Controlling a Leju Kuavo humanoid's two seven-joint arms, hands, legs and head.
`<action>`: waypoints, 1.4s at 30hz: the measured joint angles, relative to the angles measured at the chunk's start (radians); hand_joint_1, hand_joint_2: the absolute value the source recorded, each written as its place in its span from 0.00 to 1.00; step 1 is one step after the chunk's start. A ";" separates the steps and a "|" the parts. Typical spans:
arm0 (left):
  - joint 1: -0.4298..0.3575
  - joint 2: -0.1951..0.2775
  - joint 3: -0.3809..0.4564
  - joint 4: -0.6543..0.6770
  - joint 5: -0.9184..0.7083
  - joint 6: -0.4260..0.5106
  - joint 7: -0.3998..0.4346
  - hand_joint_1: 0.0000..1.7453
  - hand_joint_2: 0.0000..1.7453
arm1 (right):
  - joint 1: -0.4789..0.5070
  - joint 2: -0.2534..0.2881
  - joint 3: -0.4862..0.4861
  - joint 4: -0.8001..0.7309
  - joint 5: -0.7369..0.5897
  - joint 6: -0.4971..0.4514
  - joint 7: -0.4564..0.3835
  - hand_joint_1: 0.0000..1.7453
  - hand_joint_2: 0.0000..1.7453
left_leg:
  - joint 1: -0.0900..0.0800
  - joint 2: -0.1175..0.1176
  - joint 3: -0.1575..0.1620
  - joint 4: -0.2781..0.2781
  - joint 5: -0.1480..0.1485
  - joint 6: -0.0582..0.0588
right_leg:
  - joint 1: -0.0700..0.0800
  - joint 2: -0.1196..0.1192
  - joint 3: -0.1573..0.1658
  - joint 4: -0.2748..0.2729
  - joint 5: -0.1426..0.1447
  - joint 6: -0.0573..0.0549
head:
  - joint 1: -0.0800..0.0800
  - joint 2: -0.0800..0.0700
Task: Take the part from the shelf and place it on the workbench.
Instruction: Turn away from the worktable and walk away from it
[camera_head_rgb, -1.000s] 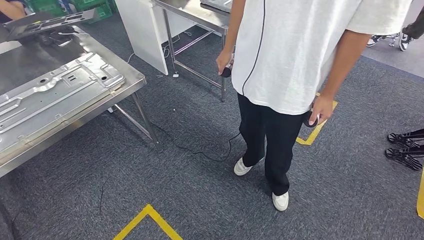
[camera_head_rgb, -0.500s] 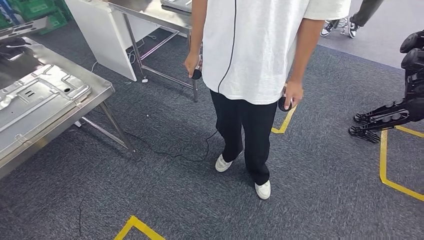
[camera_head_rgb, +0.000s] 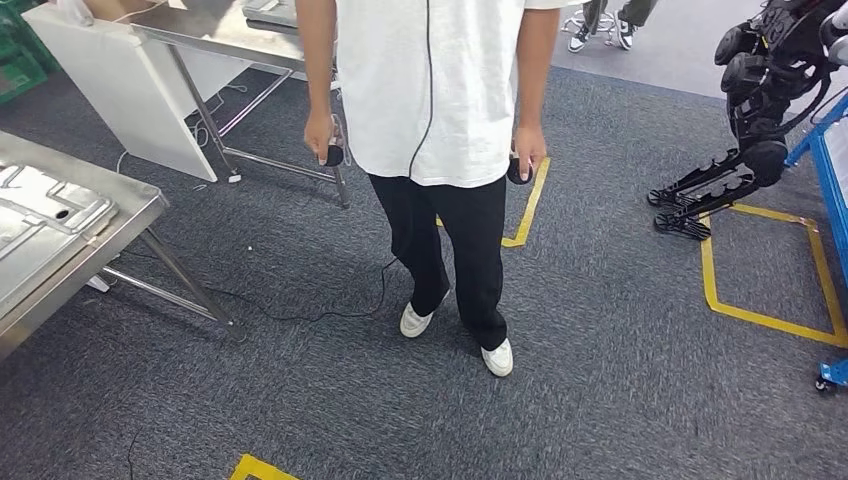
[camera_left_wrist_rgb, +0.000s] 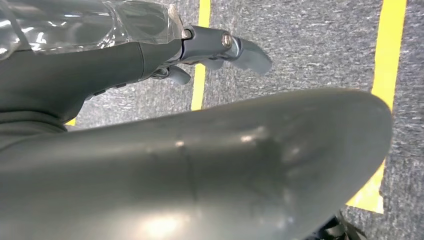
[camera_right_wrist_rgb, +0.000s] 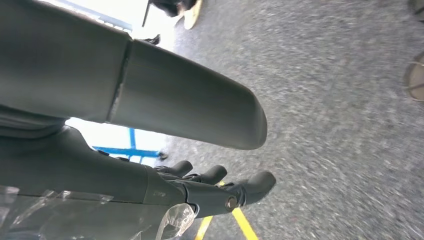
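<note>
Nearest, both arms hung down w/ wrist cams looking at grey carpet. Left hand (camera_left_wrist_rgb: 220, 50): fingers extended over the carpet and yellow floor tape (camera_left_wrist_rgb: 202, 50), nothing in them, loosely apart. Right hand (camera_right_wrist_rgb: 220, 187): dark fingers straight, side by side w/ small gaps, also holding nothing.

In the head view, bottom centre, a corner of yellow tape (camera_head_rgb: 258, 468) on the carpet. Lower left: steel surface (camera_head_rgb: 120, 228) on angled legs, carrying a pressed sheet-metal panel (camera_head_rgb: 40, 215), cut off by the frame's left edge. It lay flat on the surface, near its right corner. Can't tell if this panel is the task's part or another like it; no shelf seen in these frames, though a blue frame edge (camera_head_rgb: 830, 150) stood at far right.

Mid-frame, centre: a person in white shirt (camera_head_rgb: 430, 80) and black trousers, a dark controller in each hand, a black cable (camera_head_rgb: 300, 315) trailing on the floor beside their shoes. Behind, upper left: second steel table (camera_head_rgb: 200, 30) w/ white side board. Upper right: a black robot (camera_head_rgb: 760, 90) standing by a yellow taped box.

Handling, as judgement: such a panel looks thin, stiff-ish but likely to flex, broad, smooth, prob. slippery w/ sharp edges. Best taken w/ both hands on opposite long edges or at ribs/flanges, kept level.
</note>
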 joint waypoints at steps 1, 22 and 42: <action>-0.002 0.000 0.000 0.000 0.001 -0.003 0.007 0.00 0.00 | 0.000 0.000 0.000 0.000 0.000 0.000 0.002 0.00 0.00 | 0.003 0.003 0.001 0.003 -0.003 -0.006 | -0.001 0.010 -0.001 -0.002 0.003 -0.006 | 0.000 0.000; 0.005 0.008 0.000 0.000 -0.002 -0.017 0.048 0.00 0.00 | 0.000 -0.002 0.000 0.002 -0.002 0.001 0.011 0.00 0.00 | 0.010 -0.087 -0.009 -0.006 0.014 0.026 | -0.011 0.068 -0.162 0.287 -0.120 0.022 | 0.002 0.000; 0.006 0.011 -0.001 0.000 0.002 -0.014 0.048 0.00 0.00 | -0.001 0.003 0.000 0.003 -0.013 0.000 0.014 0.00 0.00 | 0.015 -0.140 -0.054 0.110 -0.029 -0.012 | -0.001 0.138 -0.011 0.002 0.019 -0.026 | -0.006 0.000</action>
